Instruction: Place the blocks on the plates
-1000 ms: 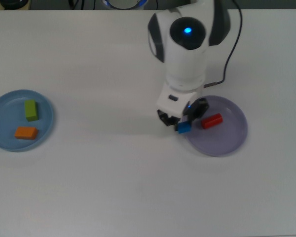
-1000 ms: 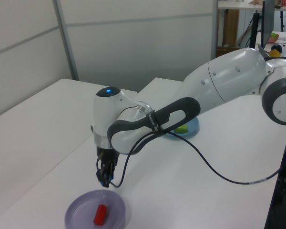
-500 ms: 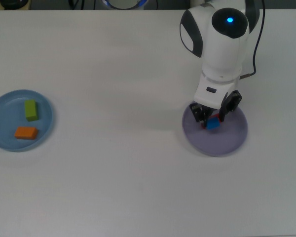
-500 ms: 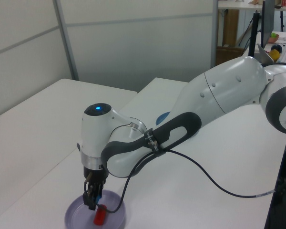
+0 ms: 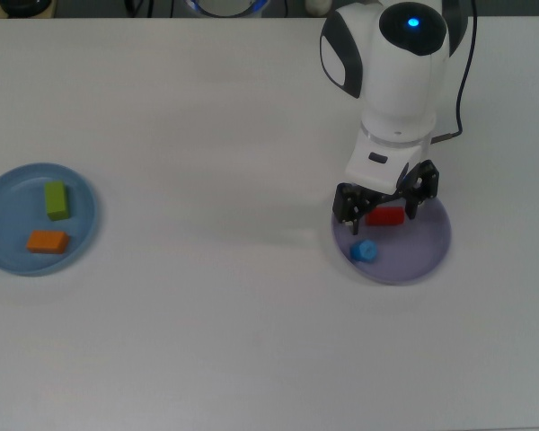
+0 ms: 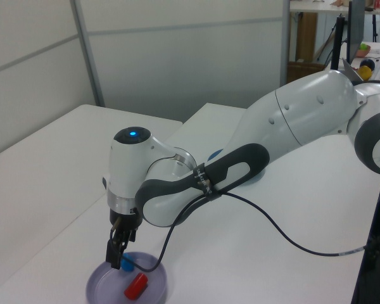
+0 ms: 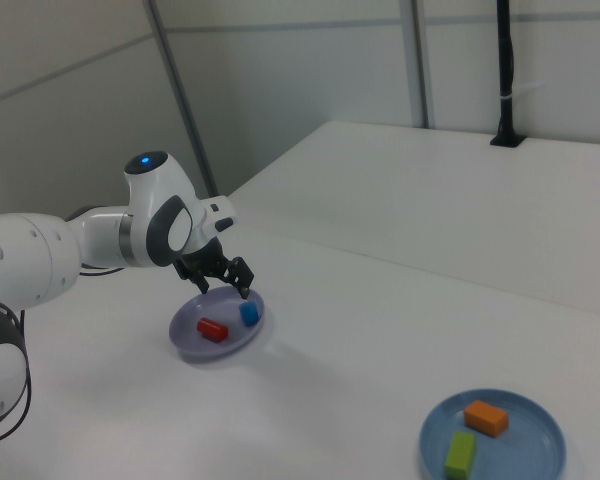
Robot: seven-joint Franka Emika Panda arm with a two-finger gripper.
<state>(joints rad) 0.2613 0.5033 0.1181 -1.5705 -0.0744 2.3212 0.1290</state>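
Release is the change: half a second ago the small blue cube [image 5: 364, 251] sat pinched between the fingers of the black two-finger gripper [image 5: 385, 201] above the pale lavender round plate [image 5: 422, 253], and now it lies free on that plate, near the rim at the top view's lower left, while the gripper stands spread and empty above the plate's upper part. In the top view the arm has also drawn slightly up and to the top view's left since then. The red cylinder-like oblong block [image 5: 385, 216] lies on the same plate, partly framed by the open fingers, its long axis running roughly along the top view's left-right line with a slight tilt; it has kept its place on the plate. The blue cube is apart from the red block, just below and to the top view's left of it. On the light blue round plate [image 5: 0, 242], well apart at the top view's left edge, the green oblong block [image 5: 56, 200] lies with its long axis running up and down in the top view, and the orange wedge-like block [image 5: 48, 241] lies below it with its long axis left to right; both are unchanged on the white tabletop [image 5: 207, 341].
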